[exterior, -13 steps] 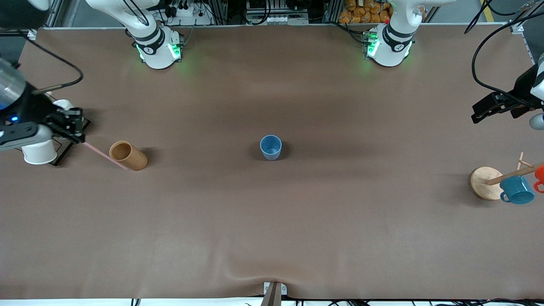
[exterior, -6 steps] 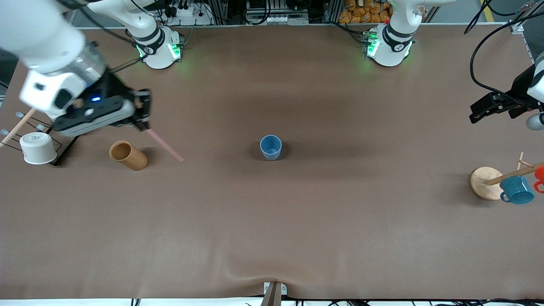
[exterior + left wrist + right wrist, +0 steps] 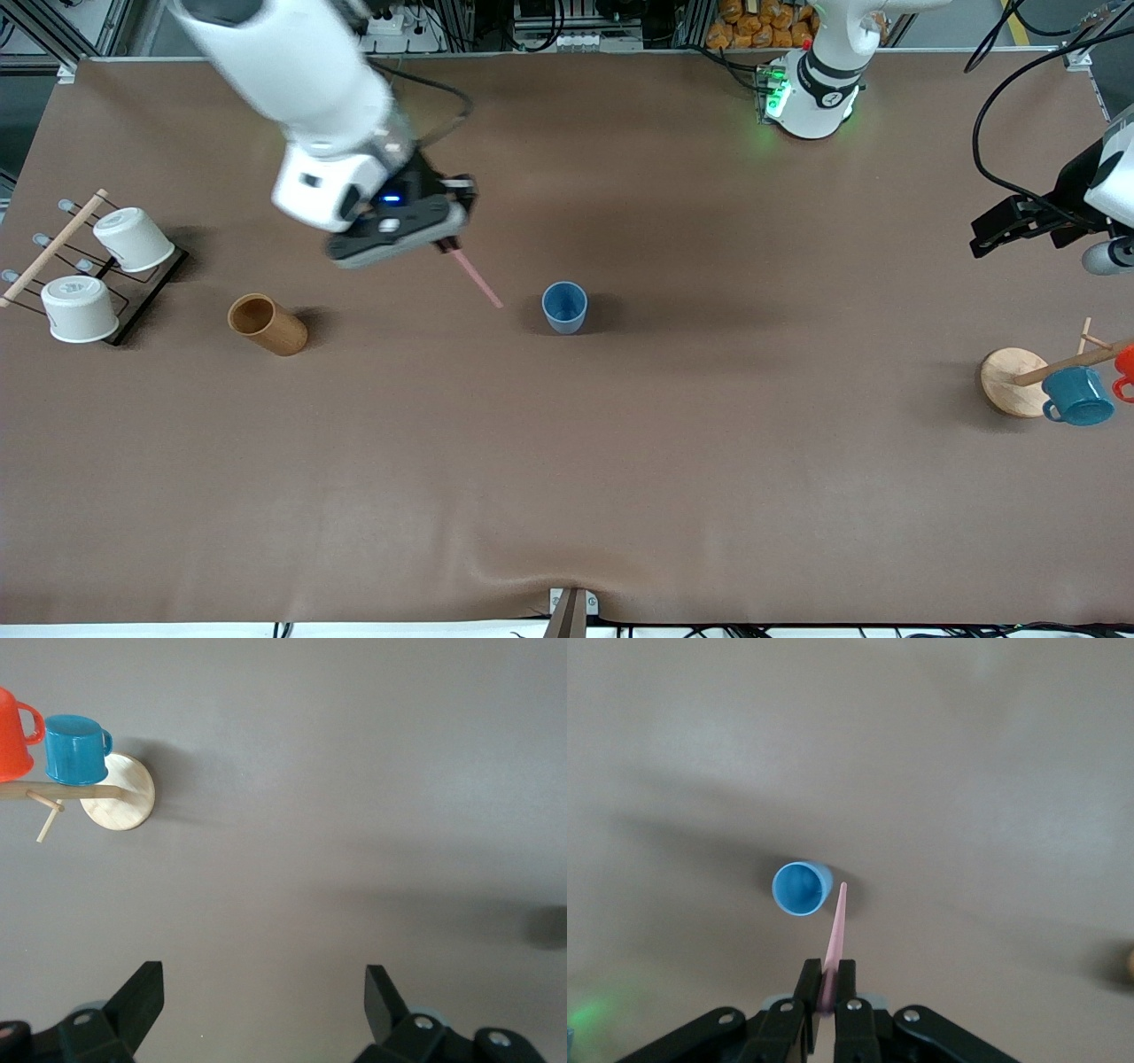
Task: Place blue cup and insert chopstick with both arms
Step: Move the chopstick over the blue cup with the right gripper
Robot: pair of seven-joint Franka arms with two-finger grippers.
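The right gripper (image 3: 450, 241), jaws clenched on the chopstick (image 3: 476, 278), has swung from the frame's left edge toward centre, beside the cup (image 3: 564, 307) on the table (image 3: 567, 461). The left gripper (image 3: 261, 992) waits, jaws spread.

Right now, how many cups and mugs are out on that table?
6: a blue cup mid-table; a brown cup standing upright, and two white cups on a rack, toward the right arm's end; teal mug and orange mug hanging from a wooden stand, the orange one partly cropped.
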